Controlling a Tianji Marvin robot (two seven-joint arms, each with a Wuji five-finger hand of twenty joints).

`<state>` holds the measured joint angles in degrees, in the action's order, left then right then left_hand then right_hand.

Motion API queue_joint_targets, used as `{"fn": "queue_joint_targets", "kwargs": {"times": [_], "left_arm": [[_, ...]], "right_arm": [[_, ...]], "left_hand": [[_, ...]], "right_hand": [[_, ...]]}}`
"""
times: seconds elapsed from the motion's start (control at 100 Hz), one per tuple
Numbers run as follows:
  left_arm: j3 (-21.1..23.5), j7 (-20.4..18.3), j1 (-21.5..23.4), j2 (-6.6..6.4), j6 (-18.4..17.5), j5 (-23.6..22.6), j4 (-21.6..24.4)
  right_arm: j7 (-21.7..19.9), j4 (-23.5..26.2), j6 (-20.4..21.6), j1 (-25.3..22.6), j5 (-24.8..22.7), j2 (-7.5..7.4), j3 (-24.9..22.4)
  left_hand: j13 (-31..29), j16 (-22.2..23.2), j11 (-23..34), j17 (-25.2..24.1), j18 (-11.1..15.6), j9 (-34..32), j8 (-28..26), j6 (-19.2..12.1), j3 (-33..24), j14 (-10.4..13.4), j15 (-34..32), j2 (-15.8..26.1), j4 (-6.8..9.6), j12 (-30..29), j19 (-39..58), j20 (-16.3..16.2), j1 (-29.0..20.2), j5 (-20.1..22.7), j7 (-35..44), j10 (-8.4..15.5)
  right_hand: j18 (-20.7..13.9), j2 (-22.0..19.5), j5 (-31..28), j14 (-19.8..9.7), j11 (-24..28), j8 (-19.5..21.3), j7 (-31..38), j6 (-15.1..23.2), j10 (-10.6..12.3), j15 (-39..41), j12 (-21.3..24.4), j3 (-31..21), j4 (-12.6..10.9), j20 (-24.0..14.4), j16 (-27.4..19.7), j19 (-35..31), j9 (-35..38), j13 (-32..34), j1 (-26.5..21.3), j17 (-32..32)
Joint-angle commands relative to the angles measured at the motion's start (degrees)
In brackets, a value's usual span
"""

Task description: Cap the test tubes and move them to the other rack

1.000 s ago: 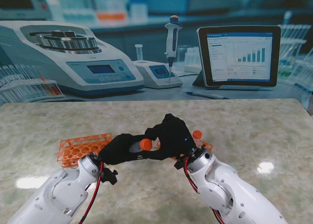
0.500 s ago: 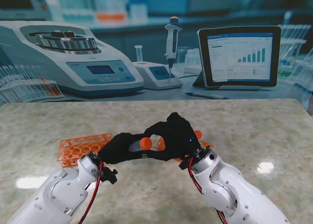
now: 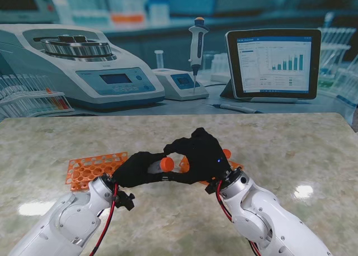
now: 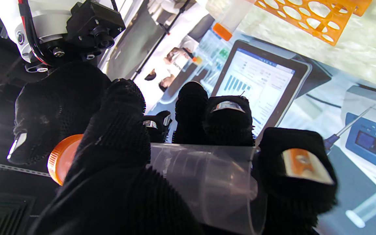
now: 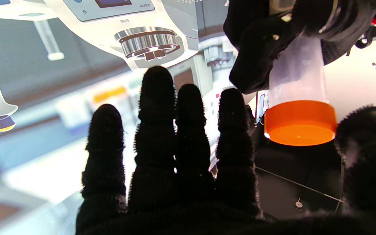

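Note:
My left hand (image 3: 139,169) is shut on a clear test tube (image 4: 204,176) held roughly level above the table. An orange cap (image 3: 166,164) sits on the tube's end, pointing toward my right hand (image 3: 202,152). In the right wrist view the cap (image 5: 300,122) lies between my straight fingers (image 5: 188,130) and the thumb, with a gap on both sides. The right hand is open and holds nothing. An orange rack (image 3: 92,169) lies flat at my left. A second orange rack (image 3: 237,166) is mostly hidden behind the right hand, and a capped tube (image 3: 225,153) stands in it.
Beyond the table's far edge is a lab backdrop with a centrifuge (image 3: 84,66), a pipette (image 3: 196,49) and a tablet (image 3: 274,63). The left wrist view shows the rack (image 4: 308,14) and a capped tube (image 4: 230,19) on the marble top.
The right wrist has slid slightly to the right and nearer to me, baring a bit more orange beside the cap. The left hand and its tube have barely moved.

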<state>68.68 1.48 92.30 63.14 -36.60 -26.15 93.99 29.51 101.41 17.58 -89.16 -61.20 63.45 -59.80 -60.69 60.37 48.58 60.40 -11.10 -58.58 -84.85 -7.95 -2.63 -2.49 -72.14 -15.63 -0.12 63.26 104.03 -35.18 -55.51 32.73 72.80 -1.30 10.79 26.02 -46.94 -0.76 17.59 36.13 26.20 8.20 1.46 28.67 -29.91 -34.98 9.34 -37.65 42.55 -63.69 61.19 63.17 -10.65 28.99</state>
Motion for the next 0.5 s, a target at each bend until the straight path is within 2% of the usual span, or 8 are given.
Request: {"fn": "queue_joint_targets", "kwargs": {"times": [0.0, 0.12, 0.18, 0.49], "left_arm": [[0.0, -0.23, 0.11, 0.1, -0.09, 0.09, 0.36], [0.01, -0.26, 0.12, 0.09, -0.08, 0.12, 0.36], [0.02, -0.25, 0.13, 0.09, -0.1, 0.1, 0.35], [-0.02, -0.33, 0.07, 0.08, -0.11, 0.15, 0.28]], "right_arm": [[0.39, 0.22, 0.13, -0.29, -0.17, 0.13, 0.23], [0.71, 0.45, 0.28, -0.58, -0.41, 0.1, 0.04], [0.85, 0.58, 0.4, -0.74, -0.53, 0.08, -0.03], [2.09, 0.95, 0.46, -1.24, -1.4, 0.0, -0.12]], "left_hand": [[-1.4, 0.26, 0.11, 1.75, 7.15, 0.33, -3.74, -3.11, -0.32, 2.3, -0.44, 2.99, -0.51, -0.34, 9.06, -1.04, -2.26, 0.56, 3.3, 2.2], [-1.4, 0.26, 0.11, 1.75, 7.15, 0.33, -3.74, -3.08, -0.32, 2.3, -0.44, 2.98, -0.51, -0.34, 9.06, -1.04, -2.26, 0.59, 3.31, 2.19], [-1.4, 0.26, 0.11, 1.75, 7.15, 0.33, -3.73, -3.08, -0.34, 2.3, -0.44, 3.01, -0.5, -0.34, 9.06, -1.04, -2.27, 0.59, 3.31, 2.19], [-1.4, 0.26, 0.09, 1.75, 7.15, 0.36, -3.73, -3.07, -0.34, 2.3, -0.44, 2.97, -0.51, -0.34, 9.06, -1.04, -2.28, 0.59, 3.31, 2.18]], "right_hand": [[0.67, -1.44, 2.92, 0.36, -1.37, -1.24, -1.16, -0.67, -0.94, -1.08, 0.75, 1.37, -1.58, 0.1, -0.45, 0.96, -2.7, -1.04, 1.71, -1.72], [0.71, -1.14, 3.71, 0.37, -1.8, -1.88, -1.84, -1.09, -1.28, -1.4, 1.13, 1.82, -1.85, 0.05, -0.54, 1.1, -3.58, -1.55, 2.45, -2.12], [0.72, -0.5, 3.69, 0.42, -1.81, -2.63, -1.96, -1.13, -1.18, -1.53, 1.55, -0.33, -2.06, -0.1, -0.53, 1.19, -3.71, -1.66, 3.78, -2.21], [0.65, 0.43, 3.37, 0.28, -1.56, -2.69, -1.21, -0.96, -1.16, -1.37, 1.63, -1.48, -1.91, -0.27, -0.43, 1.11, -3.53, -1.62, 3.37, -2.15]]}}
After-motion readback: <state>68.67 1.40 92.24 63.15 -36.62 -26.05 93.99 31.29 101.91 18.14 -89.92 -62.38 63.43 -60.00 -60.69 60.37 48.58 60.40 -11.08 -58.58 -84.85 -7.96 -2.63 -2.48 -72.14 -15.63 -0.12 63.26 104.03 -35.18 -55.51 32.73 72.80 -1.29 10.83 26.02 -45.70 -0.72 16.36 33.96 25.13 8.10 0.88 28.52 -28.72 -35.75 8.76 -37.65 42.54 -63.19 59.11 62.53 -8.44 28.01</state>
